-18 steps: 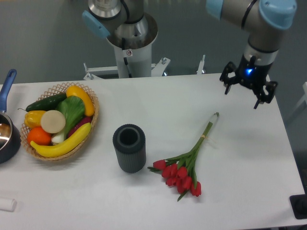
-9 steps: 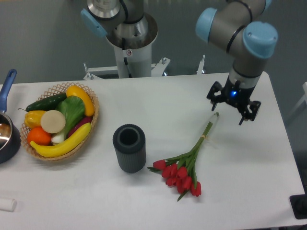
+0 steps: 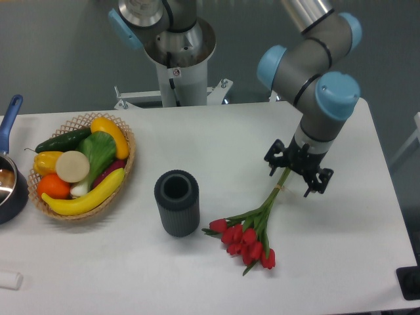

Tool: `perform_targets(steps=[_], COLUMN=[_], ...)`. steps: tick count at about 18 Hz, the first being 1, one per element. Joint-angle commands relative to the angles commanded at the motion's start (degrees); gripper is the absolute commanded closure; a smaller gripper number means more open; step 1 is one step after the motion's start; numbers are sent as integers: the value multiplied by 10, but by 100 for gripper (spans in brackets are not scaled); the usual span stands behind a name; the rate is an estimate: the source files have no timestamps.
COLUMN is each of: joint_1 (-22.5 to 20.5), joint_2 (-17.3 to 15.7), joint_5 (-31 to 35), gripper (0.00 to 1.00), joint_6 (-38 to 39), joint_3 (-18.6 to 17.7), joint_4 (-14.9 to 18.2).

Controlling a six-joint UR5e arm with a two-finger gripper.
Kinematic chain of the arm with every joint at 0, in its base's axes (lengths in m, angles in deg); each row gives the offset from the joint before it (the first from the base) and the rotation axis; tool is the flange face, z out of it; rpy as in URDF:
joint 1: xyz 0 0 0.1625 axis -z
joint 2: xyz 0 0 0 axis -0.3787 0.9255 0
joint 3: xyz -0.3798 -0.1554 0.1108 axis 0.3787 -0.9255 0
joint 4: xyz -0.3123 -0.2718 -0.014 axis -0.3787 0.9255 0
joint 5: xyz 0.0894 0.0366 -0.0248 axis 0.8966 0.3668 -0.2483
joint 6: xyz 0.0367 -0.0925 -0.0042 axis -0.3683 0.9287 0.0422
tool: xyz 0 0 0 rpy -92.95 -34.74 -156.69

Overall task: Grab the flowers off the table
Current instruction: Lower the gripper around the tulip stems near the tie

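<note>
The flowers (image 3: 252, 230), a bunch of red tulips with long green stems, lie on the white table (image 3: 216, 138) right of centre, heads toward the front, stems pointing up-right. My gripper (image 3: 292, 176) is open and hangs over the upper end of the stems, one finger on each side of them. The stem tips are hidden behind the gripper. I cannot tell whether the fingers touch the table.
A dark grey ribbed vase (image 3: 176, 202) stands left of the tulip heads. A wicker basket (image 3: 82, 164) of fruit and vegetables is at the left. A dark pot with a blue handle (image 3: 10, 177) is at the left edge.
My gripper has moved left and toward the front, from the table's back right corner down to the stem ends of the flowers. The flowers have not moved.
</note>
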Motion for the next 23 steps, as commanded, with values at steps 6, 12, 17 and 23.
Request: perform_targets(steps=[6, 12, 17, 23], joint_1=[13, 18, 21, 21], joint_2=[26, 29, 28, 29], joint_5=[-5, -6, -5, -3], gripper=[0, 0, 0, 29], joint_6=[26, 26, 28, 30], joint_3=[-2, -27, -34, -37], joint_4=[-30, -49, -58, -59])
